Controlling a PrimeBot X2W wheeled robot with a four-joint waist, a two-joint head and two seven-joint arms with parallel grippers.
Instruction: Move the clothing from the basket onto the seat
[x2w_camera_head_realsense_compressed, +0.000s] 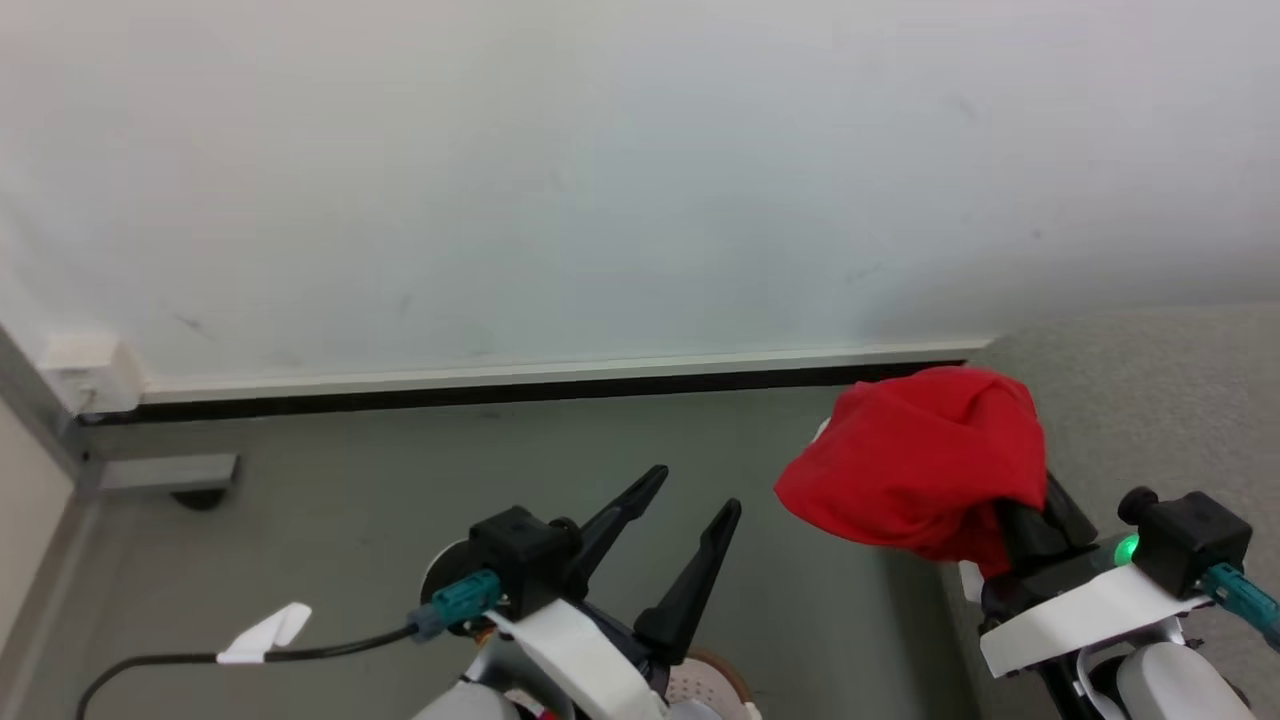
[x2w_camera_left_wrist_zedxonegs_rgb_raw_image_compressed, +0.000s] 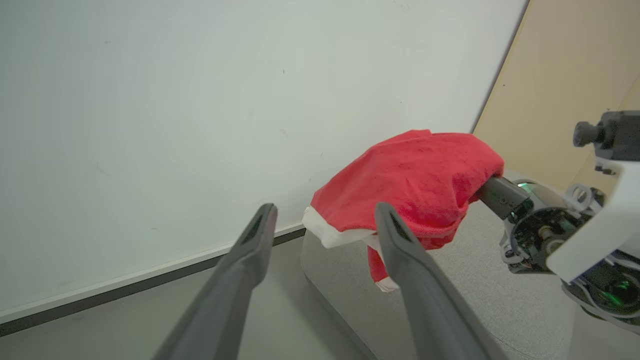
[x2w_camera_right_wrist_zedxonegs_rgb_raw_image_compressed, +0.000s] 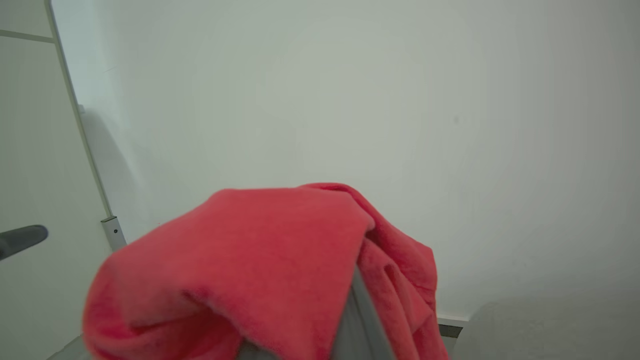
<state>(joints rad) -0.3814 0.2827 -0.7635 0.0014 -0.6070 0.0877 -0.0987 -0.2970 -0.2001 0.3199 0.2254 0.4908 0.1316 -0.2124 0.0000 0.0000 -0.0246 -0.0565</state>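
Big grey seat is off to the right, and a sliver of the basket peeks in at the bottom of the head view. The red clothing is up in the air, draped over the right tool at the seat's corner, mostly above the floor. That tool is actually pinching it, though the fabric hides its tips. Left tool is spread wide, holding nothing. My worry: a quick swing or early let-go dumps it on the floor.
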